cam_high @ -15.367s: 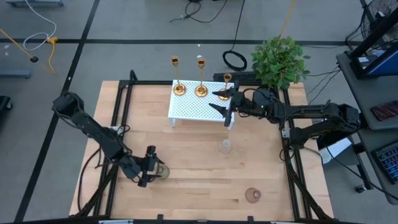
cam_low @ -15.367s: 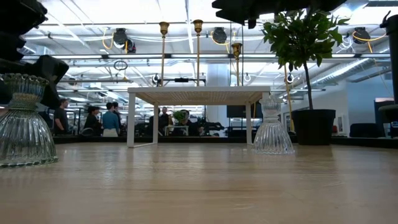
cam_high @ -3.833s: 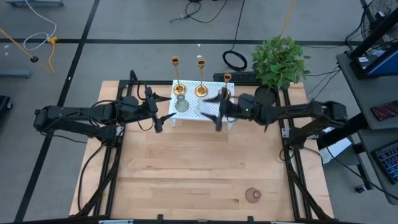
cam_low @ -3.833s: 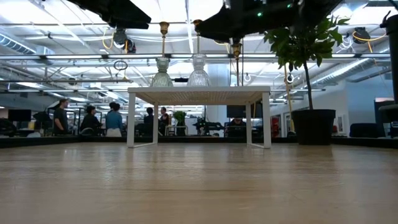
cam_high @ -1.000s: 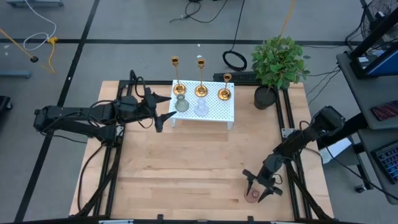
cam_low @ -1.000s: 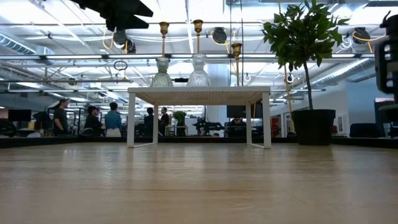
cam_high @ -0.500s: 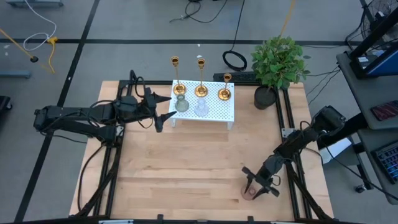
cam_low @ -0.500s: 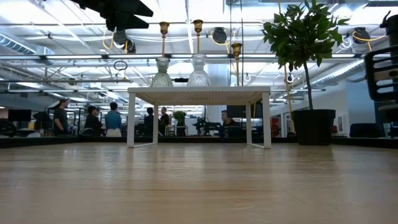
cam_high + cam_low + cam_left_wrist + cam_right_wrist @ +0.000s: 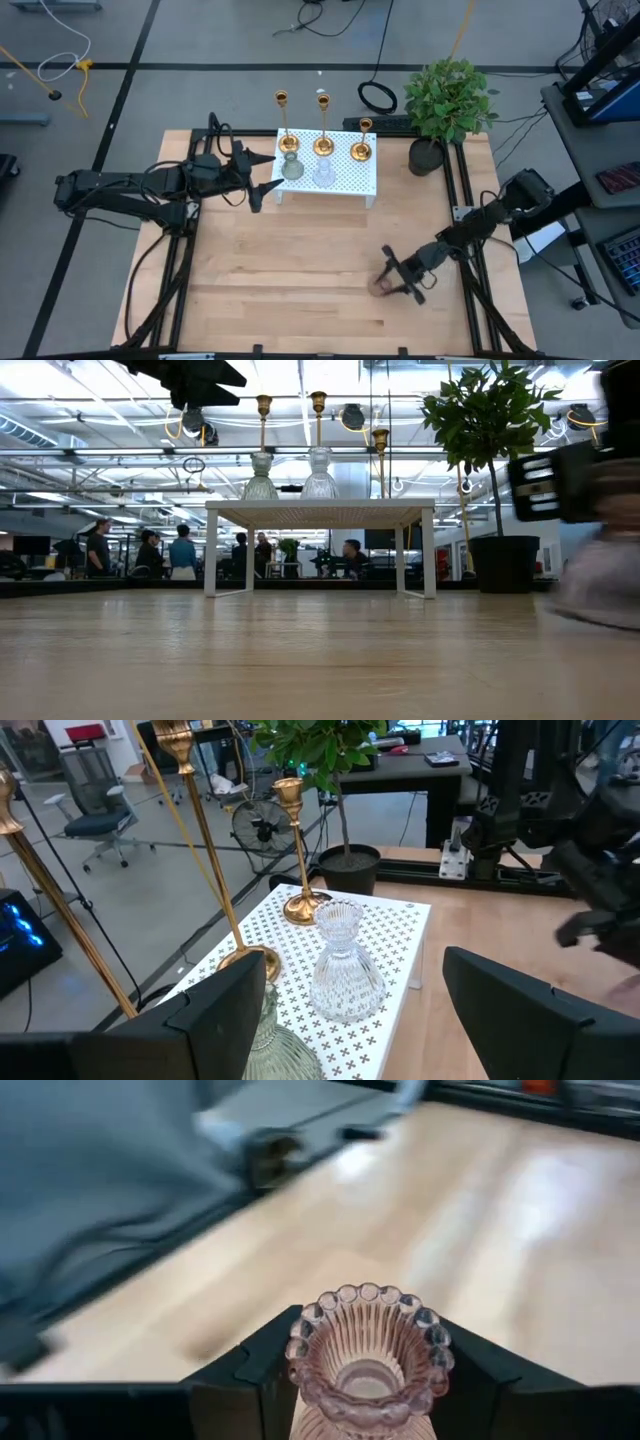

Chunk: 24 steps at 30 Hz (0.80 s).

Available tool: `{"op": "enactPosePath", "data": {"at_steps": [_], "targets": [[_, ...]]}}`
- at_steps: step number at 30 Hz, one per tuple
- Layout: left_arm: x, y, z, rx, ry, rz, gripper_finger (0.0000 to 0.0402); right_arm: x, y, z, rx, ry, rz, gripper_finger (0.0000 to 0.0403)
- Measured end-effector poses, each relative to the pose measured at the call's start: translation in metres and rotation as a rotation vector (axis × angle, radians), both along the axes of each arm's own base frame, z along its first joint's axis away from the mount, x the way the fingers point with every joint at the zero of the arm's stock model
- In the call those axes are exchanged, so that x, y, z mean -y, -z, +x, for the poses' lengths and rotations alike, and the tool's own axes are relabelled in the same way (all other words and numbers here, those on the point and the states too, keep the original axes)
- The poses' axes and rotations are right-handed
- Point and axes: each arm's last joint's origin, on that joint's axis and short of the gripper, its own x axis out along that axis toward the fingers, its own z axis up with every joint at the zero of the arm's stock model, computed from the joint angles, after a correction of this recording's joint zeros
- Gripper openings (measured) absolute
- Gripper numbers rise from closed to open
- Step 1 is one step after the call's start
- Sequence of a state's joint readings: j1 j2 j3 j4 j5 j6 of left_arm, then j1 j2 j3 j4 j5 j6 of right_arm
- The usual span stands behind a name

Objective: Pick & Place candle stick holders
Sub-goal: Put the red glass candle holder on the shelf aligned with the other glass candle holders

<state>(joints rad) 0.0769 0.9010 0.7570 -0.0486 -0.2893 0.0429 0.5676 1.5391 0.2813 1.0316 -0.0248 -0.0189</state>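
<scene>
Three gold brass sticks point(image 9: 323, 146) stand by their round bases along the far side of the white perforated stand point(image 9: 350, 178). In front of them, also on the stand, sit a green glass holder point(image 9: 292, 169) and a clear glass holder point(image 9: 324, 176). My left gripper point(image 9: 256, 178) hangs open and empty by the stand's left end. My right gripper point(image 9: 388, 281), near the table's middle right, is shut on the pink glass holder point(image 9: 377, 286). The low view shows that holder as a blur at the right point(image 9: 600, 588). My right gripper pinches the pink holder between its two fingers, one on each side of the ribbed body point(image 9: 300, 1380) just below the beaded rim point(image 9: 368, 1295). The fingers come slanting from the table's right side. The holder stands about upright, mouth up. I cannot tell whether its base is clear of the table.
A green potted plant point(image 9: 448, 100) stands at the table's far right corner. Black frame rails point(image 9: 470, 270) run along the table's left and right sides. Bare wood lies between the stand and the near edge. People show in the room behind the table point(image 9: 180, 550).
My right gripper has gone from the table's near right toward its left and far side, and the pink holder has gone along between its fingers. The holder has come into the low view at the right. My left arm has risen from the table's near left to beside the stand.
</scene>
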Motion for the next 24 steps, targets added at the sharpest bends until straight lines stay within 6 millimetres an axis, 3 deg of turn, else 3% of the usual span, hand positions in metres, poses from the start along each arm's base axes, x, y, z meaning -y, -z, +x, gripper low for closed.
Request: {"op": "enactPosePath", "data": {"at_steps": [4,13,21,24], "targets": [[0.0,0.0,0.0,0.0,0.0,0.0,0.0312,0.016,-0.004,0.01,0.026,0.118,0.048,0.0151],[0.0,0.0,0.0,0.0,0.0,0.0,0.0312,0.057,-0.023,0.031,0.155,0.328,0.156,0.0156],[0.0,0.001,0.001,-0.004,0.0,-0.002,0.0312,0.087,-0.068,0.046,0.339,0.452,0.087,0.0142],[0.0,0.001,0.001,-0.004,0.0,-0.002,0.0312,0.098,-0.091,0.049,0.381,0.577,0.037,0.0143]]}}
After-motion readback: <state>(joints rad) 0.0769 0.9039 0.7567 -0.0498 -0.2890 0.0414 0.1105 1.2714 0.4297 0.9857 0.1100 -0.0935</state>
